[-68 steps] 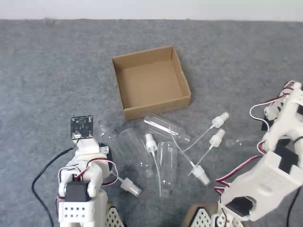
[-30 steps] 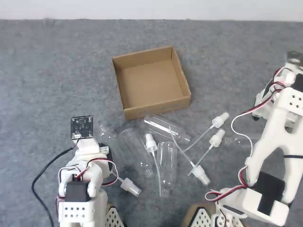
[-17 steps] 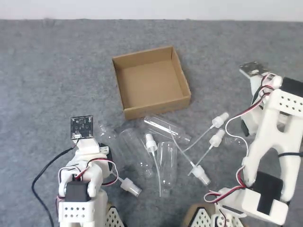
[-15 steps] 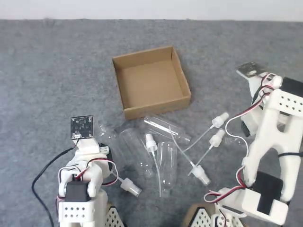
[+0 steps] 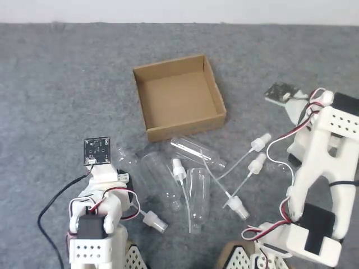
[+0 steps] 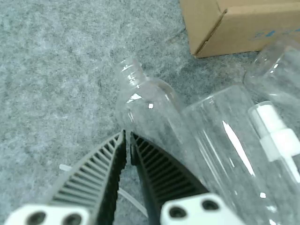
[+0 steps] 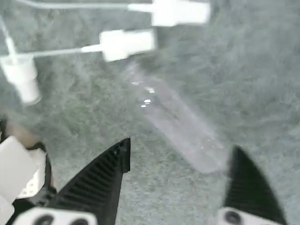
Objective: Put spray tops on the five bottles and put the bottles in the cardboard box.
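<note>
The open cardboard box [image 5: 179, 95] stands on the grey carpet. In front of it lie several clear uncapped bottles [image 5: 197, 193] and loose white spray tops [image 5: 261, 141] with long tubes. My left gripper [image 6: 126, 136] is shut and empty, its tips just short of one bottle [image 6: 145, 105] whose threaded neck points away. My right gripper [image 7: 180, 147] is open above a lone bottle [image 7: 173, 117] lying flat between its black fingers [image 7: 108, 173]. Three spray tops [image 7: 126, 44] lie just beyond that bottle. In the high view the right arm [image 5: 325, 162] covers most of this bottle.
A second bottle [image 6: 225, 140] and a spray top [image 6: 276, 136] lie beside the left gripper, with the box corner [image 6: 225, 23] beyond them. Bare carpet spreads left of and behind the box. The left arm [image 5: 95, 224] sits at the near left.
The right arm has risen from its folded pose at the right edge and swung its wrist leftward over the lone bottle. The left arm and all objects have stayed put.
</note>
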Controlling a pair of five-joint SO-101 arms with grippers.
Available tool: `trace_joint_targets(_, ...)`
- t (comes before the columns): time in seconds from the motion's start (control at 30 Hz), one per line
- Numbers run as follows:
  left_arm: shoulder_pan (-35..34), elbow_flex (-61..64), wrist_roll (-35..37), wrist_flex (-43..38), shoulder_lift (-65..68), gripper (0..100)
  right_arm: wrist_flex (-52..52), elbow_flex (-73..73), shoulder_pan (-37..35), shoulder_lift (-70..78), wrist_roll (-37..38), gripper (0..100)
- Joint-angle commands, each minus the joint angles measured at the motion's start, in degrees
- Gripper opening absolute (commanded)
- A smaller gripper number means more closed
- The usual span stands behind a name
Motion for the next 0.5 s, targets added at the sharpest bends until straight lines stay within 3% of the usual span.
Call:
trace_joint_targets(0.0, 0.09, -0.66, 0.26, 0.09, -0.70, 1, -0.13, 2.55, -0.66, -3.21, 5.89, 41.4)
trace_joint_targets(0.13, 0.09, -0.66, 0.26, 0.09, -0.70, 1, -1.89, 6.33, -0.48, -3.21, 11.16, 39.5)
trace_joint_targets(0.47, 0.09, -0.66, 0.26, 0.09, -0.70, 1, -16.40, 17.14, -0.22, -3.21, 14.95, 37.4)
